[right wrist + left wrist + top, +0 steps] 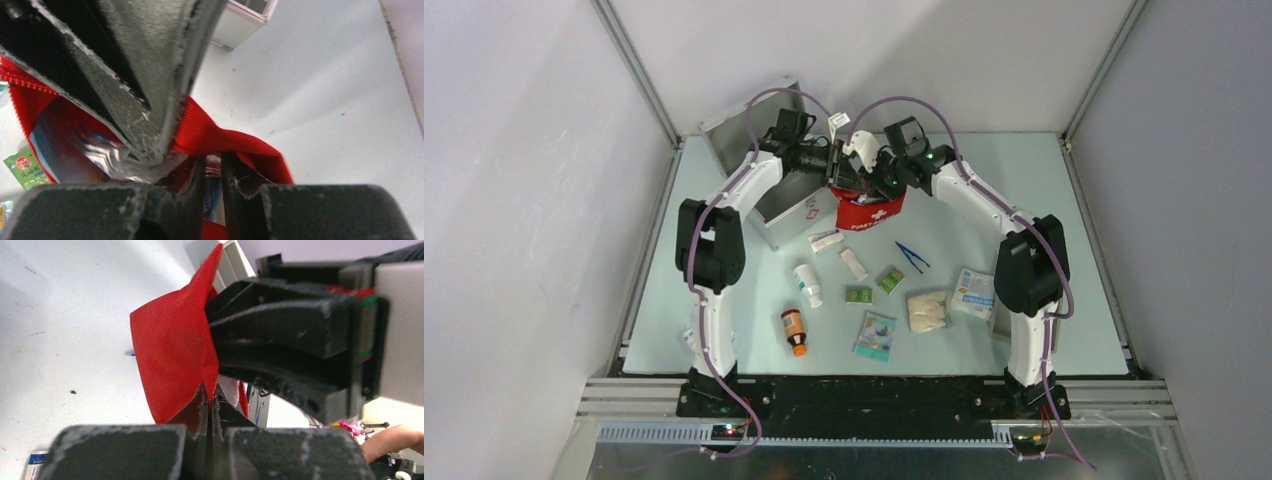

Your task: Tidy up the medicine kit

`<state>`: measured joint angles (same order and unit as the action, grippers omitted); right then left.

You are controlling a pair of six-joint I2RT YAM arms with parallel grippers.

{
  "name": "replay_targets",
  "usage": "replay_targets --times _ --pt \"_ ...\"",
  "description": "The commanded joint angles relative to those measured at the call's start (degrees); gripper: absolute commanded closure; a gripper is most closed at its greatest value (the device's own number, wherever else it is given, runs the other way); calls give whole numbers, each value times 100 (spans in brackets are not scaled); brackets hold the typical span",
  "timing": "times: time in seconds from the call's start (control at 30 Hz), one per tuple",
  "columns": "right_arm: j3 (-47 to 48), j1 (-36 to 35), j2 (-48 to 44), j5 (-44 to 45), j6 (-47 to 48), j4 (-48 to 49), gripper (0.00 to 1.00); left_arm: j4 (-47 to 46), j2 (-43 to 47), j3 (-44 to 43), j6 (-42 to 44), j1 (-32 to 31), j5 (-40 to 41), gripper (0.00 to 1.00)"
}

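- Overhead, both arms meet at the red pouch [869, 212] at 12 o'clock on the table [1079, 320]. From up there the wrists hide how the fingers stand.
- The left wrist camera settles it: the left gripper [209, 399] is pressed together, pinching the edge of the pouch's red cloth.
- On the right wrist camera, the right gripper [214, 162] sits at the pouch's open rim with its jaws a slim gap apart. Foil and blue packets show inside the pouch, and no other view gives that.
- Scattered below the pouch, from 8 o'clock round to 4: a white bottle [807, 285], a brown bottle [794, 330] with an orange cap, two green sachets [858, 295], blue tweezers [912, 256], a gauze pack [927, 310] and a blue-and-white box [973, 293].
- The left forearm crosses the mouth of the medicine kit [789, 228] and covers part of its inside.
- The kit stands at 10 o'clock, just left of the pouch. It is a silver box with a small red mark on its front, and its lid [742, 122] is thrown open, tilted up towards the back-left corner.
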<state>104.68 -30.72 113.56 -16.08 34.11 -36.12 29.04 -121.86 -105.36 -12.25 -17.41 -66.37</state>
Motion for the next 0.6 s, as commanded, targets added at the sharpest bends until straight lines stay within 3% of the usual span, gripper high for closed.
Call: replay_targets --times 0.0,0.13,0.23,0.57 --pt "-289 -173 -49 28 -40 400 79 -201 82 -207 -196 -42 -458 100" --pt "-247 -171 -94 -707 97 -132 73 -262 131 -70 -267 43 -273 100" --pt "-235 -142 -332 -694 -203 -108 71 -284 138 -17 -261 53 -135 100" --pt "-228 276 -1032 -1799 -746 -83 61 -285 200 27 -158 53 210 100"
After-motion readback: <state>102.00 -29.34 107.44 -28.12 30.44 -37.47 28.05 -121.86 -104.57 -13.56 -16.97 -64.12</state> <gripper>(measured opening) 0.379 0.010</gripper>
